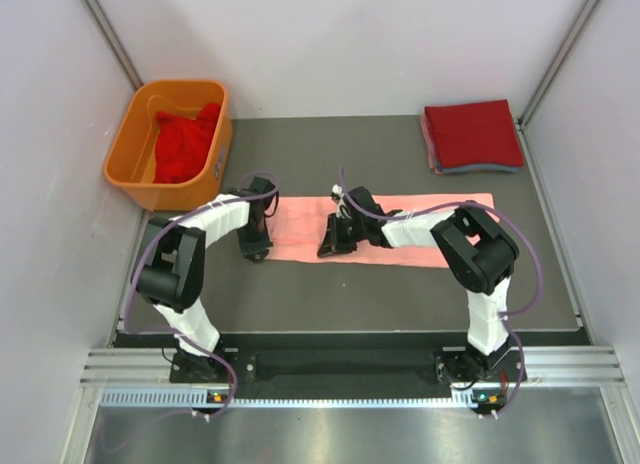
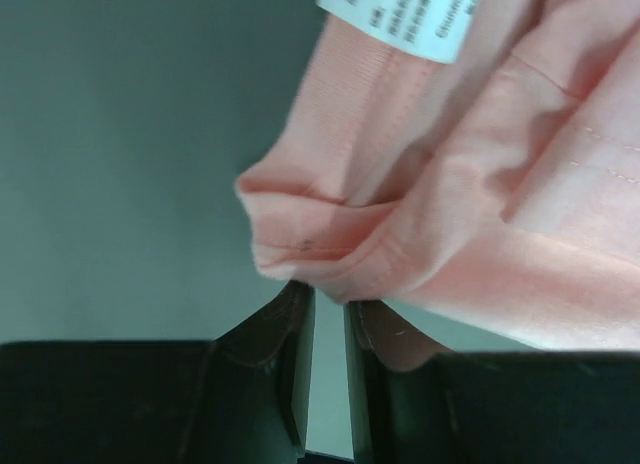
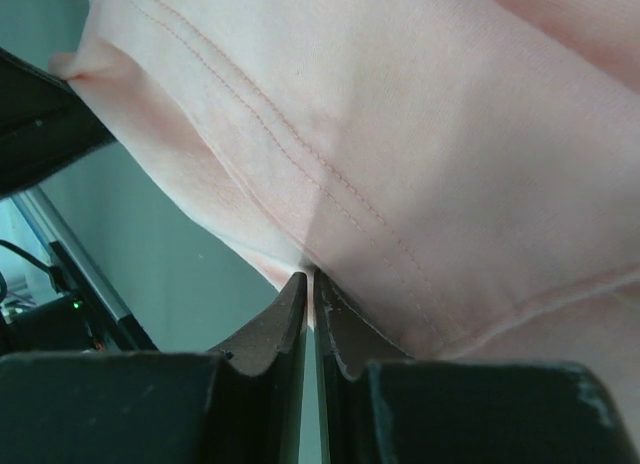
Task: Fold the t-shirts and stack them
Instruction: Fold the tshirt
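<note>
A small white label (image 2: 400, 14) is seen on the pink t-shirt (image 2: 480, 214), close up at the top of the left wrist view. Rows of tiny dark print are carried on it, but they are too blurred to be read. No other writing can be made out.

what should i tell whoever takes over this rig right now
Grippers: left gripper jaws part open by the pink t-shirt at its left end; right gripper jaws shut on its near edge, left of middle.
Things: pink t-shirt is a long strip mid-table; folded stack far right, red on top; red t-shirt crumpled in the orange tub far left.
Done: stack begun.
Left: finish folding pink, stack it, then the red one.
</note>
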`<action>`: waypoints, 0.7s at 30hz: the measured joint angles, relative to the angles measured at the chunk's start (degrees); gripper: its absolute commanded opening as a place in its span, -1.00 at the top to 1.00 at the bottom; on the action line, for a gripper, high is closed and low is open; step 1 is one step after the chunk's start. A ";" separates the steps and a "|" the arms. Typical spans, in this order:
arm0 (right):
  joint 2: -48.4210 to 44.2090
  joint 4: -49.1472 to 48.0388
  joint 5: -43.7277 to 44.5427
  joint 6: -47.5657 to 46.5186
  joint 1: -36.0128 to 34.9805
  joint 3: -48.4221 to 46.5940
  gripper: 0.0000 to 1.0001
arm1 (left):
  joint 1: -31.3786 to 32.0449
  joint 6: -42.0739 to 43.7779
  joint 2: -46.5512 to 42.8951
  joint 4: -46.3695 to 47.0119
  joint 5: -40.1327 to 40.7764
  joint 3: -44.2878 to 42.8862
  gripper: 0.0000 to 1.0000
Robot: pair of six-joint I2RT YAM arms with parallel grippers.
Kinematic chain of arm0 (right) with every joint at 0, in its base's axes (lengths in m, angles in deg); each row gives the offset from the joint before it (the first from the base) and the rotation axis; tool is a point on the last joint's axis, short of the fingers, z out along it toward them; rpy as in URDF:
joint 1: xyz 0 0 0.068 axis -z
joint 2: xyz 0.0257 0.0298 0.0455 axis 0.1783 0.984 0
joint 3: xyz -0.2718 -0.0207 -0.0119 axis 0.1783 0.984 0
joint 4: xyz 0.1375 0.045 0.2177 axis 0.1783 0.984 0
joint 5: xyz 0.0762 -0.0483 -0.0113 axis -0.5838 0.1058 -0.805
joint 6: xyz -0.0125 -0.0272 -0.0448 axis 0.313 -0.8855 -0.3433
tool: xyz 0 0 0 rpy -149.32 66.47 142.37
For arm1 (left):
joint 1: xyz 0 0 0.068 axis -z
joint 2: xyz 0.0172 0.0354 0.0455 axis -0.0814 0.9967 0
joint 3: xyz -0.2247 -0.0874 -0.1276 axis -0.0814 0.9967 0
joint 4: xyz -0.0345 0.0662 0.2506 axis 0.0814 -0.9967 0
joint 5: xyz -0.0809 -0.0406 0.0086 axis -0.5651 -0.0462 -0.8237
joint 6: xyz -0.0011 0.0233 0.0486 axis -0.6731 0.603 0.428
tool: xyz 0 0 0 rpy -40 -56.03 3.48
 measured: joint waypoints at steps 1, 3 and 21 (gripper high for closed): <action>-0.33 0.37 0.17 -0.39 -0.02 0.00 0.84 | 0.00 -0.02 0.02 -0.57 1.14 -0.37 0.54; -1.29 1.05 0.61 -0.87 0.00 0.35 0.83 | 0.28 -0.13 -0.09 -2.38 2.97 -1.73 0.50; -0.63 2.95 -1.46 -1.18 0.00 -5.49 0.81 | 1.11 0.00 0.59 1.27 -3.34 -6.45 0.52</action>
